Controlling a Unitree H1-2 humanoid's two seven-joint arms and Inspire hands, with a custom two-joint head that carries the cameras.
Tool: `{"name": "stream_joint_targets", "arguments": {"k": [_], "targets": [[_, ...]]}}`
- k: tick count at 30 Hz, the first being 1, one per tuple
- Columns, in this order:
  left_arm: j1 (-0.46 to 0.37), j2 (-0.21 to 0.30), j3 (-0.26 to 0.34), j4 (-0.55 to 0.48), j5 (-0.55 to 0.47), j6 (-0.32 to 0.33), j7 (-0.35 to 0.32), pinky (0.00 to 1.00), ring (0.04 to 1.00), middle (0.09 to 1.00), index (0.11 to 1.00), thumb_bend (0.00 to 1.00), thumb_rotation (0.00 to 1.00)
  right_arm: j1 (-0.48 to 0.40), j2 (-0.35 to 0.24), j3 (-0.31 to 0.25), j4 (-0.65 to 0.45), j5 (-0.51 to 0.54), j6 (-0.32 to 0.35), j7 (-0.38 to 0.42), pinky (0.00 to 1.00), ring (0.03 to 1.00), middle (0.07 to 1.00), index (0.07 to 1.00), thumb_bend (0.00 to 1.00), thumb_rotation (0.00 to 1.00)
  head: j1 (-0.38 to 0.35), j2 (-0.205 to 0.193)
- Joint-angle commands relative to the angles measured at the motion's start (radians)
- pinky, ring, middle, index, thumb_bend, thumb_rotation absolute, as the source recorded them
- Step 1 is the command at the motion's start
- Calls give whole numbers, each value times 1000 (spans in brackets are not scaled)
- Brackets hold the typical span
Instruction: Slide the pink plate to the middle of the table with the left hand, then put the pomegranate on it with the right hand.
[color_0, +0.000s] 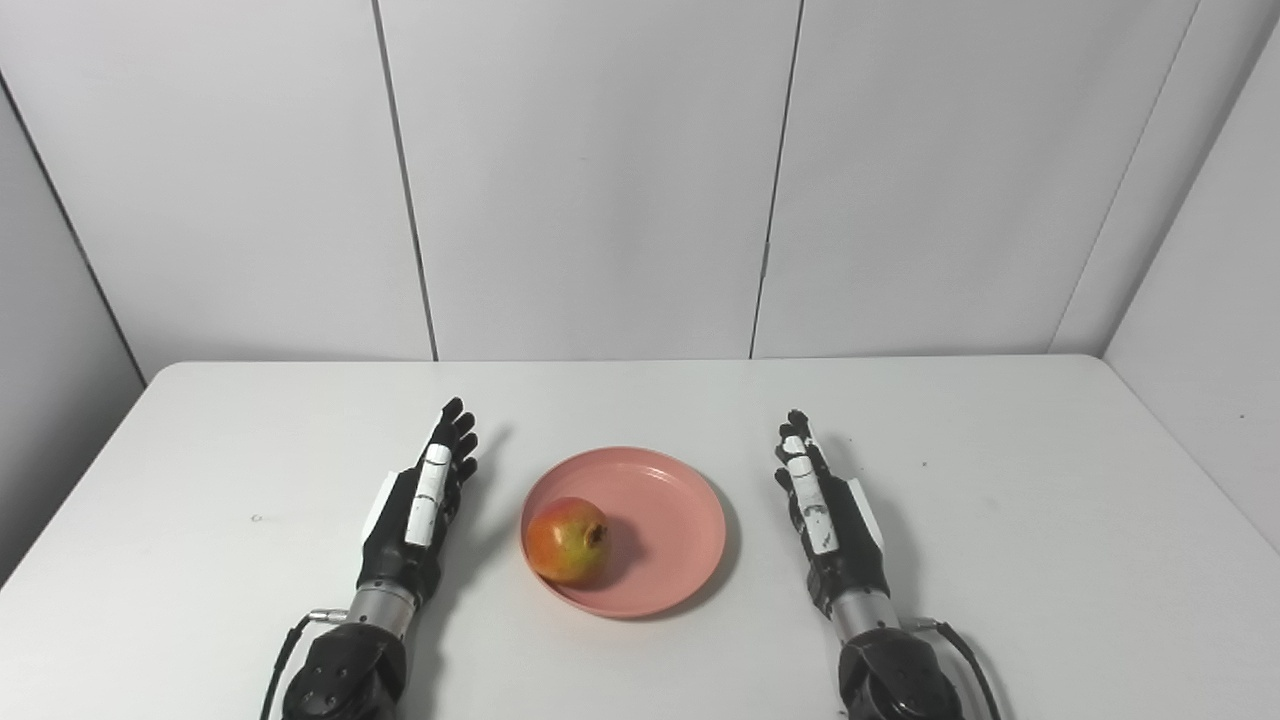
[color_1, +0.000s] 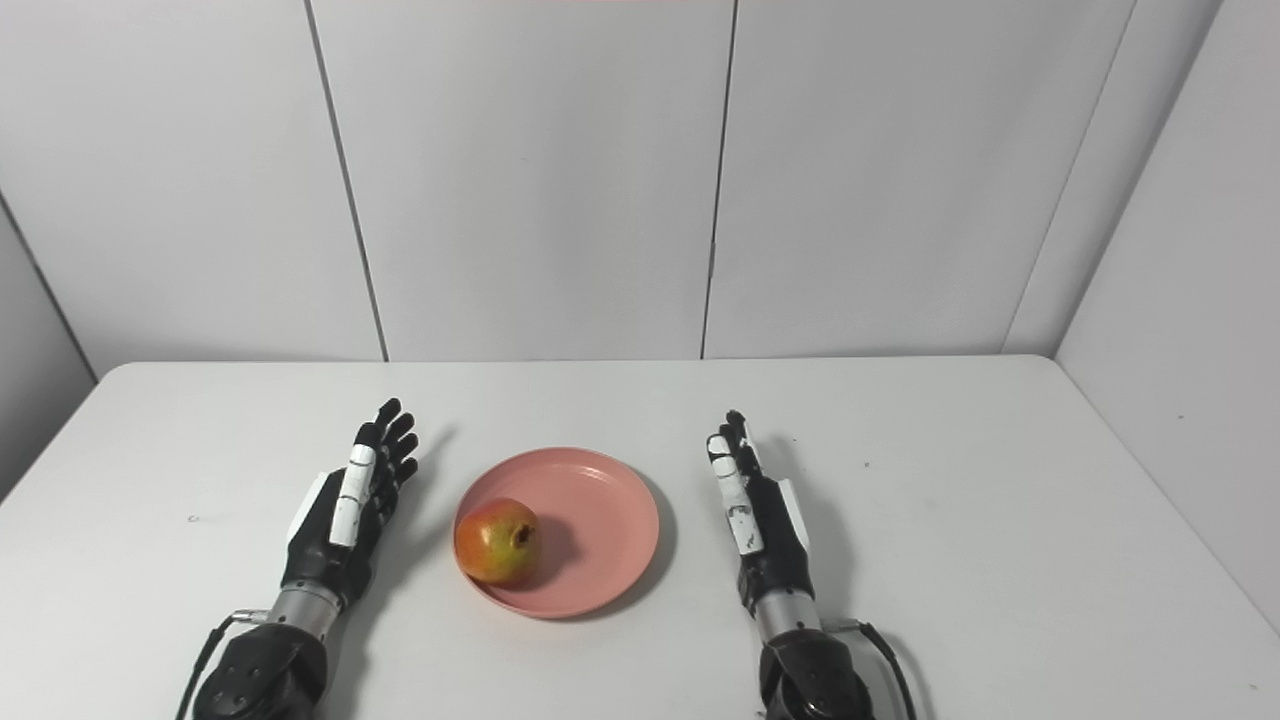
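The pink plate (color_0: 660, 500) lies near the middle of the white table (color_0: 1000, 450). The pomegranate (color_0: 567, 540), orange-red and yellowish, rests on the plate's front left part. My left hand (color_0: 425, 500) lies open on the table to the left of the plate, fingers straight and pointing away, not touching it. My right hand (color_0: 820, 505) lies open to the right of the plate, fingers straight, also apart from it. Both hands are empty. The plate (color_1: 600, 500), the left hand (color_1: 350, 495) and the right hand (color_1: 752, 510) also show in the right eye view.
The table's far edge meets grey wall panels (color_0: 600, 180). Bare tabletop stretches left of my left hand, right of my right hand and behind the plate.
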Motion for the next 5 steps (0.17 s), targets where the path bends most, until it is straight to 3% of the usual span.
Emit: {"name": "stream_joint_targets", "arguments": {"k": [1,5], "targets": [[-13,4,-8,1,6,-29,-1,1000,1000,1000,1000,651,1000,-40,-2,-7,-15,2,14,-3,1000,1000,1000,1000,589,941,1,0],[-8,3,-12,-4,13,-28,3,1000,1000,1000,1000,653,1000,-39,-2,-11,-15,15,9,6,1000,1000,1000,1000,593,929,3,1]]}}
